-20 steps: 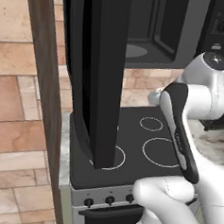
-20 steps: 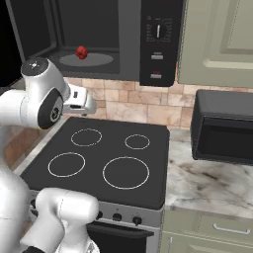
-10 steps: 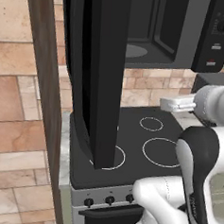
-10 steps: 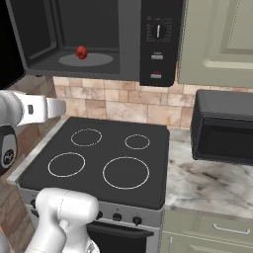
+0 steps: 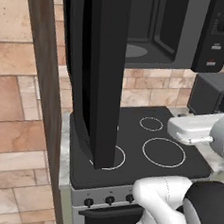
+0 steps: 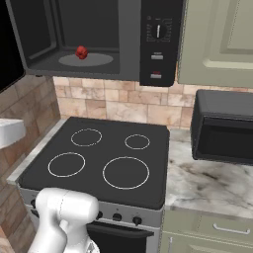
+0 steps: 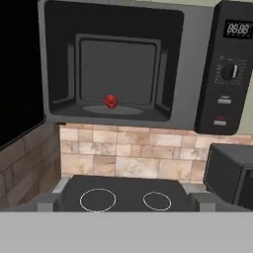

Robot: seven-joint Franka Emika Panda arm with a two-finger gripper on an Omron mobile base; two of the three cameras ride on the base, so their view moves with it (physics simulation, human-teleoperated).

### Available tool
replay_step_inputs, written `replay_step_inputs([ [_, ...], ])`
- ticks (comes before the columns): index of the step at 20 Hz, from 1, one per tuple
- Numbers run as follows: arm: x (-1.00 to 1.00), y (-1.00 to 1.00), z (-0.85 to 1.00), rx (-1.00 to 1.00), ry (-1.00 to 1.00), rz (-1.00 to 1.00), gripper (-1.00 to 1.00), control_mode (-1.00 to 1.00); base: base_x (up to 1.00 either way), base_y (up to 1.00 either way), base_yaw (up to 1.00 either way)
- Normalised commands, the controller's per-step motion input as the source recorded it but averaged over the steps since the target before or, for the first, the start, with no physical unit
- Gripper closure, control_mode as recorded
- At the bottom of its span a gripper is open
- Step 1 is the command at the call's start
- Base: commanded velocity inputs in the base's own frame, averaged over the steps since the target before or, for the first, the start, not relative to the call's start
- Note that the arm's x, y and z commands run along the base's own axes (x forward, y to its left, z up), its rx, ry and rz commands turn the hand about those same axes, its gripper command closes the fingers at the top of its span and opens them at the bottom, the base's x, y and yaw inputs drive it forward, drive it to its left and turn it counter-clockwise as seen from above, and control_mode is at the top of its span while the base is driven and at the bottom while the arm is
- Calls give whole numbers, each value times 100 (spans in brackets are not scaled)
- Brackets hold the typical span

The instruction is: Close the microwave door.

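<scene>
The microwave (image 5: 157,36) (image 6: 99,39) (image 7: 123,69) hangs above the stove with its grey cavity exposed. A small red object (image 7: 111,101) (image 6: 81,52) lies on the round turntable. Its door (image 5: 105,71) (image 7: 20,74) is swung wide open to the left, edge-on in the left base view and a black slab at the left edge (image 6: 7,49) of the right base view. My gripper (image 7: 127,202) is open with nothing between its widely spread fingertips; it faces the cavity from a distance, over the stove's front. The white hand body (image 5: 193,130) hovers right of the door, apart from it.
A black stove (image 6: 99,158) with white ring burners sits below the microwave. A dark toaster oven (image 6: 225,131) (image 5: 212,92) stands on the marble counter (image 6: 207,183) to the right, under pale cabinets (image 6: 217,39). A brown wooden post (image 5: 43,104) runs left of the door.
The arm has swung and the hand has drawn back and lower, away from the microwave. The door stands as before.
</scene>
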Motion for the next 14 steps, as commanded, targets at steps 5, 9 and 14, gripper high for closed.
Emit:
replay_step_inputs([
  [5, -100, 9, 2, 1, -4, -9, -100, -100, 0, 0, 0],
  [9, -100, 23, 1, 0, -6, -6, -100, -100, 0, 0, 0],
  [14, -62, 78, 0, -3, -3, -8, -100, -100, 0, 0, 0],
])
